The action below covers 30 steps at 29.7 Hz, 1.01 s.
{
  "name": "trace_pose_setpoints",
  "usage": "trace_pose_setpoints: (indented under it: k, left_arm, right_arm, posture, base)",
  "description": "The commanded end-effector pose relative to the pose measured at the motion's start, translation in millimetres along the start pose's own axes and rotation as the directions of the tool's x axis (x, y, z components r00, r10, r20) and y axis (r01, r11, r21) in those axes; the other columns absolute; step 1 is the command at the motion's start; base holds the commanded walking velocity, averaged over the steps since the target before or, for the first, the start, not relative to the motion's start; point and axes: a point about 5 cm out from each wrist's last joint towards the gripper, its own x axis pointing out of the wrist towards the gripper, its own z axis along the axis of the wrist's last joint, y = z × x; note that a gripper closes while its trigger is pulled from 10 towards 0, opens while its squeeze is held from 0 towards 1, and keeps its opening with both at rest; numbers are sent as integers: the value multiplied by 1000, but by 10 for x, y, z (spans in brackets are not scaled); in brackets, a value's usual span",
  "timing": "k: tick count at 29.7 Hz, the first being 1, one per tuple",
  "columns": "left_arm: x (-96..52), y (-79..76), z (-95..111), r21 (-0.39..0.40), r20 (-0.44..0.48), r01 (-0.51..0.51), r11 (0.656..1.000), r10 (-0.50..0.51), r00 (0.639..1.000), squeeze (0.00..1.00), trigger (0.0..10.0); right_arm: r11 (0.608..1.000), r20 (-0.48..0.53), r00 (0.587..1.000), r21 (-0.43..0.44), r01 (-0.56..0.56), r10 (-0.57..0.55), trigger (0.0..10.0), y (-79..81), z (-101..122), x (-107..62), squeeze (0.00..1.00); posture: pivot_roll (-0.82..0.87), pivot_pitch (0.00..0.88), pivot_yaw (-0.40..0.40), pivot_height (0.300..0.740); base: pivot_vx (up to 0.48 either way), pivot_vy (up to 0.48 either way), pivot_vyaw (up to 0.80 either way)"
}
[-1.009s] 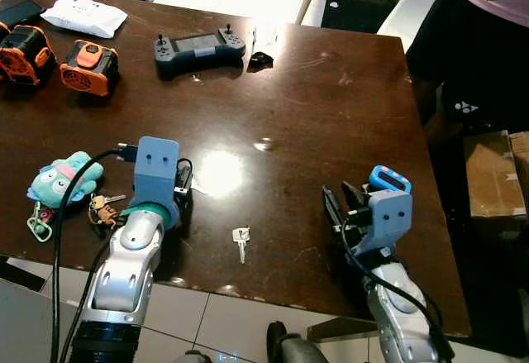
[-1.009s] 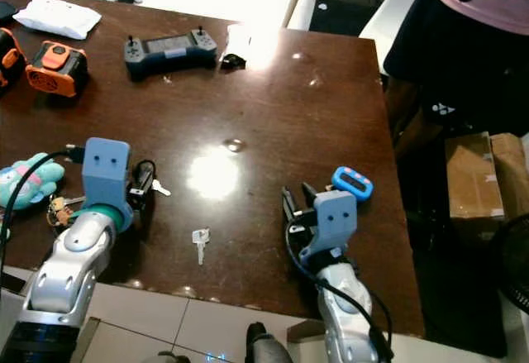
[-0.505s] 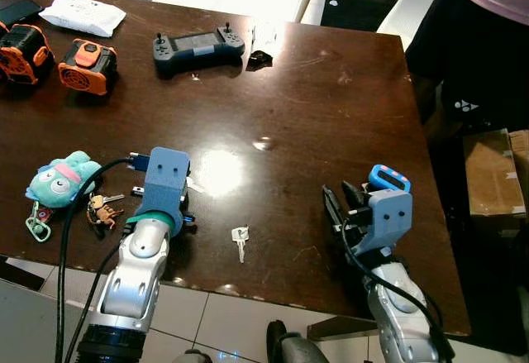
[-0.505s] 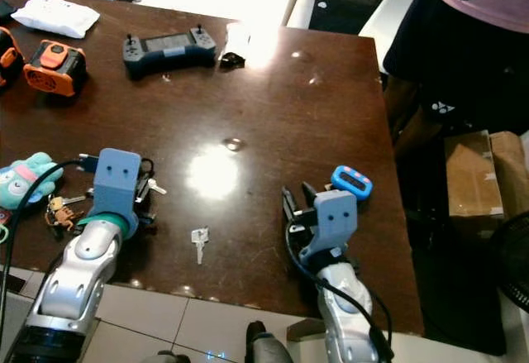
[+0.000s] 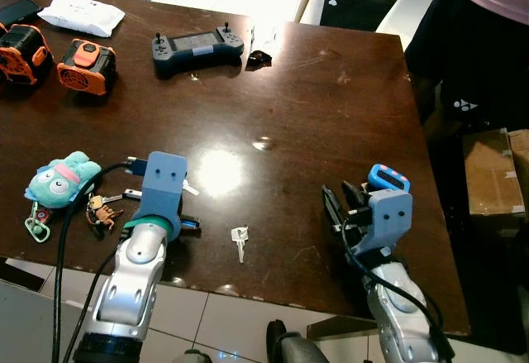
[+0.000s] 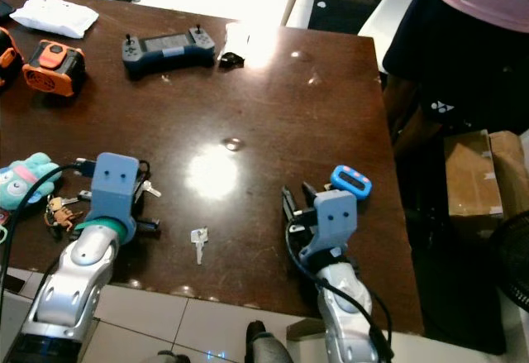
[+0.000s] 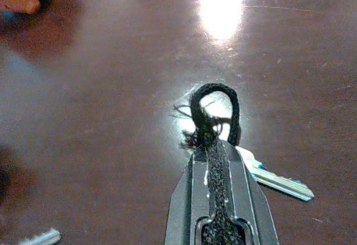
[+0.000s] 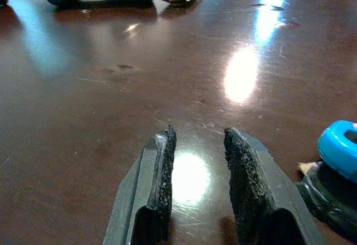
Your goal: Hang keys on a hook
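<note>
Left arm reaches forward, wrist low over the bench; left claw (image 7: 218, 161) has its fingers pressed together (black cord loop pinched at the tips). Right arm forward at the near edge, right claw (image 8: 198, 144) resting with fingers parted, nothing between them.

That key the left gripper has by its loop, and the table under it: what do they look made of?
The loop looks like black woven cord, matte, with frayed strands at the knot. The left gripper is shut on it. Its key looks like bright silvery metal, with a sheen along the blade. The table seems to be dark brown wood or veneer with a glossy finish: it mirrors the lamp and shows fine scratches.
</note>
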Motion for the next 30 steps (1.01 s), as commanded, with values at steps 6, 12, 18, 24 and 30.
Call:
trace_pose_setpoints:
  k: [6, 12, 18, 24, 30]
  left_arm:
    - [-181, -29, 579, -257, 294, 138, 957, -59, 954, 0, 0]
    - [-224, -176, 683, -111, 371, 173, 979, -121, 921, 0, 10000]
    - [-218, -229, 393, 14, 319, 107, 994, -106, 942, 0, 10000]
    - [-238, -225, 305, -2, 292, 104, 995, -99, 951, 0, 10000]
    - [-230, -177, 311, -11, 298, 81, 997, -74, 952, 0, 10000]
  right_arm:
    - [1000, -16, 1000, 1, -7, 7, 10000, -5, -24, -1, 0]
    - [1000, -10, 1000, 1, -22, 22, 10000, 15, -21, 28, 0]
    - [999, 7, 1000, 20, -25, 25, 10000, 45, -5, 23, 0]
    - [999, 2, 1000, 31, -29, 29, 10000, 88, -31, -23, 0]
    - [999, 4, 999, 33, -40, 40, 10000, 104, -28, 18, 0]
  posture:
    - [-48, 165, 4, 740]
    - [-48, 148, 0, 740]
    - [-63, 131, 5, 740]
    - [-67, 124, 6, 740]
    - [-52, 126, 0, 740]
  base:
    - [0, 0, 0]
    - [0, 0, 0]
    - [0, 0, 0]
    - [0, 0, 0]
    - [-356, 0, 0]
